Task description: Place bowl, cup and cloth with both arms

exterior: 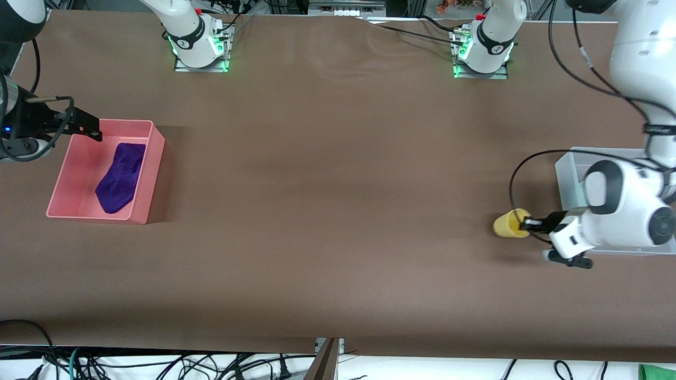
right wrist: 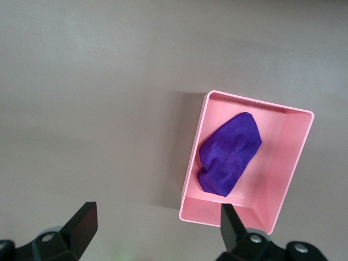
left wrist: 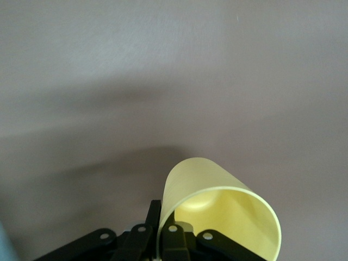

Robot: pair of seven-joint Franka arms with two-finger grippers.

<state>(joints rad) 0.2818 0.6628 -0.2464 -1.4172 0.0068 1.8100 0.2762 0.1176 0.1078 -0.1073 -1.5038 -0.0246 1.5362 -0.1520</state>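
Note:
The pale yellow cup (exterior: 510,223) is roughly upright, low over the table beside the clear bin. My left gripper (exterior: 529,224) is shut on its rim wall, one finger inside and one outside; the left wrist view shows the cup (left wrist: 217,201) pinched in the gripper (left wrist: 162,227). The purple cloth (exterior: 121,177) lies rumpled in the pink bin (exterior: 154,158). My right gripper (exterior: 94,129) is open and empty over the bin's corner toward the robots. In the right wrist view the gripper (right wrist: 157,225) hangs above the cloth (right wrist: 228,155) and the bin (right wrist: 283,179). The bowl is hidden.
A clear plastic bin (exterior: 567,174) stands at the left arm's end of the table, mostly covered by the left arm. The brown table (exterior: 338,184) stretches between the two bins. Cables hang along the table's edge nearest the front camera.

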